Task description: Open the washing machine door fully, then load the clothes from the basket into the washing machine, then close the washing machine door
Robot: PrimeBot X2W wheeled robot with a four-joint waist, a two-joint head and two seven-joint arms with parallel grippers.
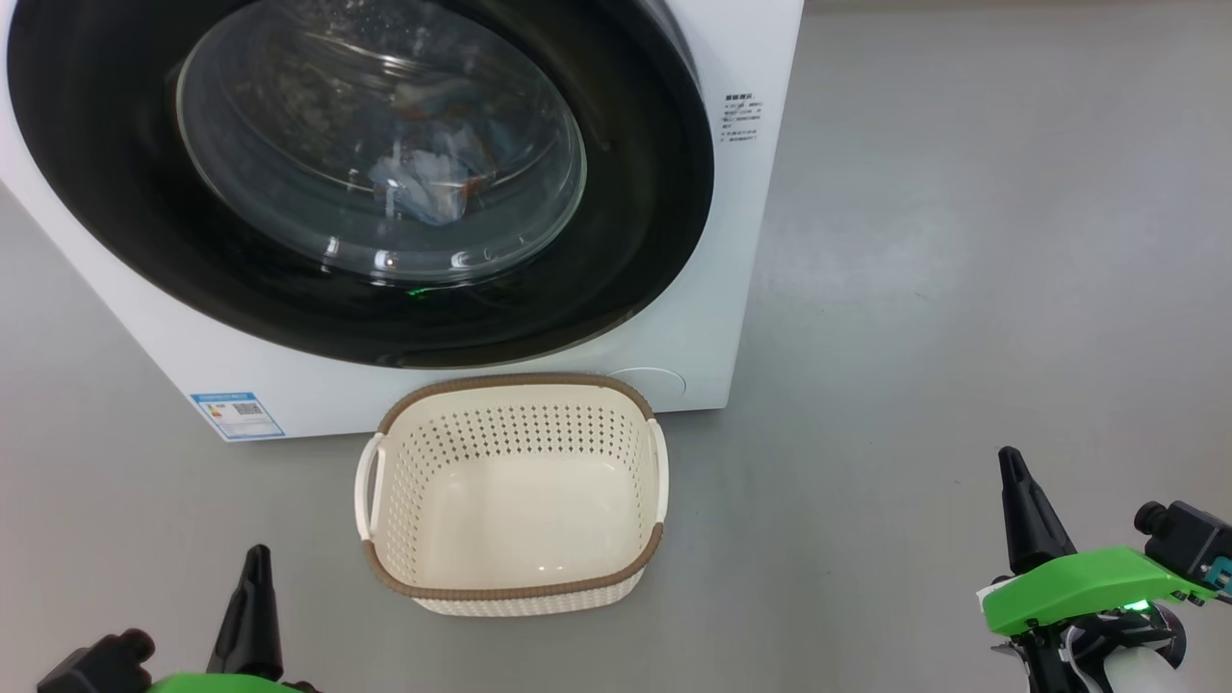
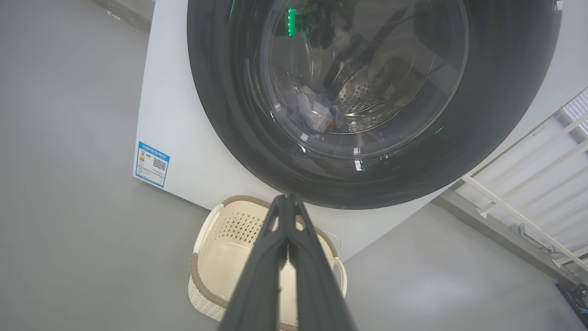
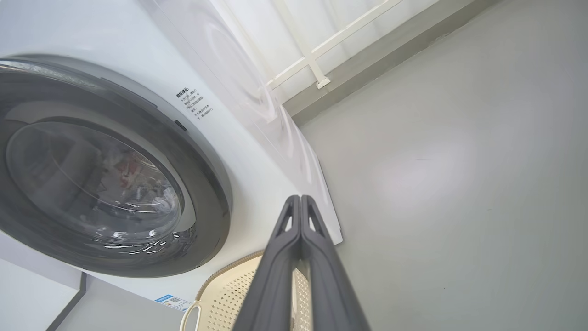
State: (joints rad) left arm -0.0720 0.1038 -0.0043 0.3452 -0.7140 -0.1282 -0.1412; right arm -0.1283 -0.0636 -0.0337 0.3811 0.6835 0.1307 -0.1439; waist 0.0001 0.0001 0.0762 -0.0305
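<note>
Both grippers are closed and hold nothing. The left gripper (image 2: 287,200) has its two dark fingers pressed together to a single point, and the right gripper (image 3: 300,199) looks the same, its fingers meeting at the tips. Neither touches anything. In the head view the left one is cut off by the bottom edge, so little more than one dark finger and a strip of green casing shows. The right arm runs out at the lower right corner. The washing machine door (image 1: 125,221) sits shut against the washing machine (image 1: 698,327), and its top and left side lie outside the head view. The clothes (image 1: 423,183) are inside the drum behind the glass. They show as a pale blue and white heap with a touch of orange, and glare and reflections blur their print and shape. The basket (image 1: 510,383) stands on the grey floor (image 1: 962,289) just in front of the machine, under the door, with its bare bottom showing. It lies between the two grippers, nearer the left one, which points toward it from the lower left. The right gripper is well apart, off to the basket's right, over open floor. A blue label (image 1: 237,415) is stuck near the machine's lower left corner.
</note>
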